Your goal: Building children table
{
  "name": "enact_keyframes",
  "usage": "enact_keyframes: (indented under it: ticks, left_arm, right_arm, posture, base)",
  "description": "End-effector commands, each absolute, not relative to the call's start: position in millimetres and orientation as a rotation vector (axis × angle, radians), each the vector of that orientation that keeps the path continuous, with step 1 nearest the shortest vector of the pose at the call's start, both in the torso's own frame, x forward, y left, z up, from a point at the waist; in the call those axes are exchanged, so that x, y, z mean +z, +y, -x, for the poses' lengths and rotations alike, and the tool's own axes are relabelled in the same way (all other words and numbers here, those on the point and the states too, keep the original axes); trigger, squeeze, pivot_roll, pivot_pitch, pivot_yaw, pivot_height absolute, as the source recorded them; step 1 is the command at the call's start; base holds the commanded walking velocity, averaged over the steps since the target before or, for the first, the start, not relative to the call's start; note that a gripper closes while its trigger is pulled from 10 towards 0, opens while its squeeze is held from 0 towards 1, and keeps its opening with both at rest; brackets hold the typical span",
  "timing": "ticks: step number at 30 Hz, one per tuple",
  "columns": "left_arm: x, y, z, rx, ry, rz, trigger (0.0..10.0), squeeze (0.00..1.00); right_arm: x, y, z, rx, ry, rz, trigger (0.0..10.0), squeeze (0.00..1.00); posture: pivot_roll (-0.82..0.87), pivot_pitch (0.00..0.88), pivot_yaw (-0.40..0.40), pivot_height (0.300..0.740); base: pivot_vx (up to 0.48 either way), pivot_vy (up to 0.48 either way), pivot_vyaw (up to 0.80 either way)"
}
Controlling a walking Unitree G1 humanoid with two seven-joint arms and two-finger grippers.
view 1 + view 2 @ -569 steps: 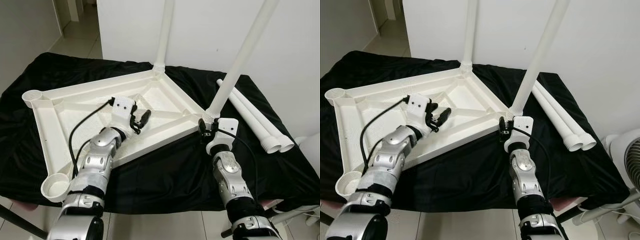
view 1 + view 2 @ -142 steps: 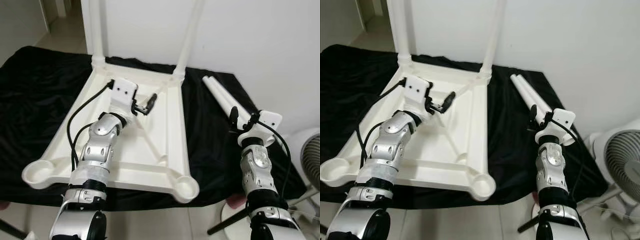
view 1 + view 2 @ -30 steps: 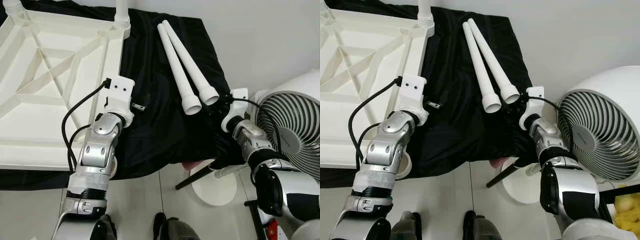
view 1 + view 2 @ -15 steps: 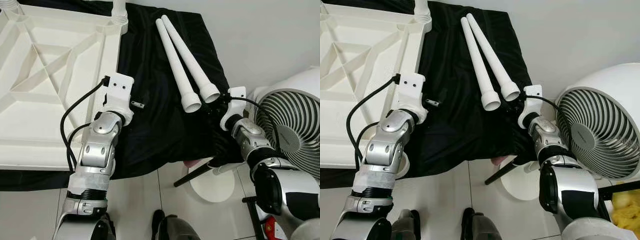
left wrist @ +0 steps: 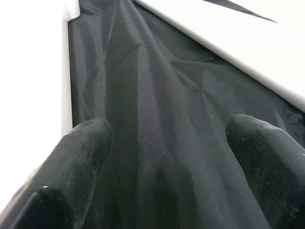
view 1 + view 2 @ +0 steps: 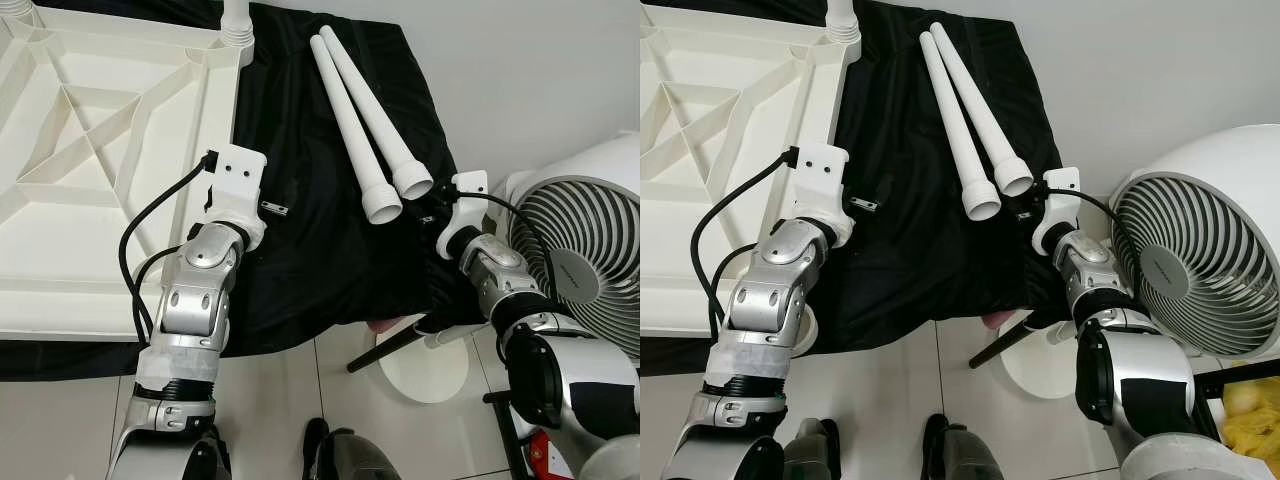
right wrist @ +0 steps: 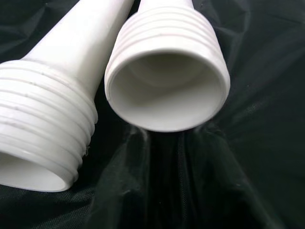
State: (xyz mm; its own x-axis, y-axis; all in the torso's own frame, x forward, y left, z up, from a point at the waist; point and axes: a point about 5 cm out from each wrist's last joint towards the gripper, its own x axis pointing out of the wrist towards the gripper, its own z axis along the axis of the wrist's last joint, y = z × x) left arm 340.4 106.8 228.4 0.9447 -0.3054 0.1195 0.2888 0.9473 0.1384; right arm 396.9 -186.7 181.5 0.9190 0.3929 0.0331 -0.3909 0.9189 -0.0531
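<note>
The white table top [image 6: 100, 150] lies upside down on a black cloth, with one leg [image 6: 238, 20] standing in its far right corner socket. Two loose white legs [image 6: 350, 120] [image 6: 378, 115] lie side by side on the cloth to its right, threaded ends toward me. My right gripper [image 6: 432, 212] sits just before the right leg's threaded mouth [image 7: 167, 86]; the other leg's end [image 7: 43, 138] is beside it. My left gripper [image 5: 167, 143] hovers open over bare cloth beside the table top's edge [image 5: 28, 71], holding nothing.
A large white fan [image 6: 585, 275] stands close on the right, by my right arm. A round white base [image 6: 425, 365] and a dark rod lie on the tiled floor below the table's front edge. A white wall runs behind the cloth [image 6: 300, 250].
The whole view has hardly shifted, so the camera stayed almost still. My right gripper has edged slightly closer to the legs' threaded ends. The left gripper stays open over the cloth.
</note>
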Motion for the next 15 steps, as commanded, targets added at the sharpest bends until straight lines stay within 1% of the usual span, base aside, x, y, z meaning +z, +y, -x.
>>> enact_keyframes:
  ticks: [1, 8, 9, 10, 15]
  left_arm:
    - [216.0, 109.1, -340.2, -0.205, -0.091, -0.103, 10.0, 0.00]
    - [215.3, 106.4, -340.2, -0.209, -0.092, -0.096, 10.0, 0.00]
    - [215.3, 106.2, -340.4, -0.210, -0.092, -0.094, 10.0, 0.00]
    - [215.4, 106.0, -340.7, -0.210, -0.092, -0.094, 10.0, 0.00]
    - [217.9, 105.2, -342.1, -0.213, -0.099, -0.095, 10.0, 0.00]
  right_arm:
    - [160.8, -189.7, -391.2, 0.387, 0.034, 0.046, 10.0, 0.00]
    - [151.8, -186.9, -386.7, 0.414, 0.036, 0.041, 10.0, 0.00]
    - [147.7, -185.5, -384.9, 0.424, 0.044, 0.047, 10.0, 0.71]
    - [144.4, -184.9, -383.5, 0.429, 0.053, 0.050, 10.0, 1.00]
    - [144.4, -190.0, -381.7, 0.404, 0.026, 0.067, 10.0, 1.00]
  posture:
    - [0.15, 0.262, -0.157, 0.740]
    - [0.14, 0.247, -0.161, 0.740]
    - [0.14, 0.247, -0.161, 0.740]
    - [0.14, 0.242, -0.161, 0.740]
    - [0.13, 0.248, -0.164, 0.740]
  base:
    - [0.000, 0.000, 0.00]
    - [0.000, 0.000, 0.00]
    - [0.000, 0.000, 0.00]
    - [0.000, 0.000, 0.00]
    - [0.000, 0.000, 0.00]
